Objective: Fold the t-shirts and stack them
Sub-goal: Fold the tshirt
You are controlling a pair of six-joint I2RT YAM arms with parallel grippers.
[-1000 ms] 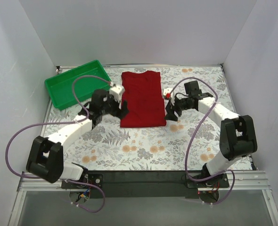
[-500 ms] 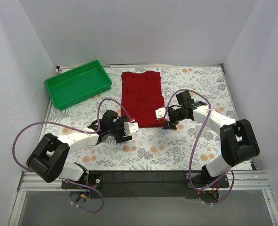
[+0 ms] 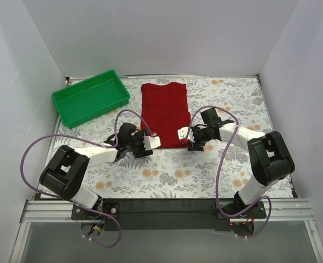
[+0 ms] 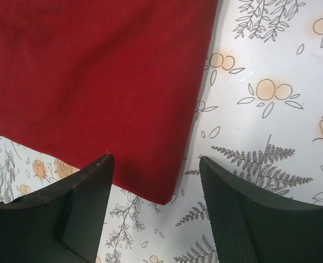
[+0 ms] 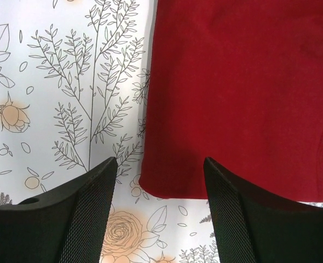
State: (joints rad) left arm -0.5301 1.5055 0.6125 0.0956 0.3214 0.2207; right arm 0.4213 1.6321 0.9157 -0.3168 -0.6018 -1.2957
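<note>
- Presently, t-shirt (image 3: 163, 114) lay flat on counter (image 3: 167, 171), centre
- Left end effector (image 4: 155, 181), right end effector (image 5: 161, 178): both were apart, empty, at near corners
- Risk: pinching top layer only would skew fold

**Soft cloth on a printed sheet**

The t-shirt (image 3: 165, 114) is matt dark red knit cloth, soft, with a stitched hem showing in the left wrist view. The table (image 3: 205, 170) has a smooth white cover printed with leaves and flowers, faintly shiny. The tray (image 3: 90, 97) is glossy green plastic. The left fingers (image 4: 249, 219) and right fingers (image 5: 243, 219) are matt black plastic with finely dimpled pads. The arms (image 3: 93, 153) have smooth white and black plastic shells. The frame (image 3: 293, 204) looks like bare silver metal.
</note>
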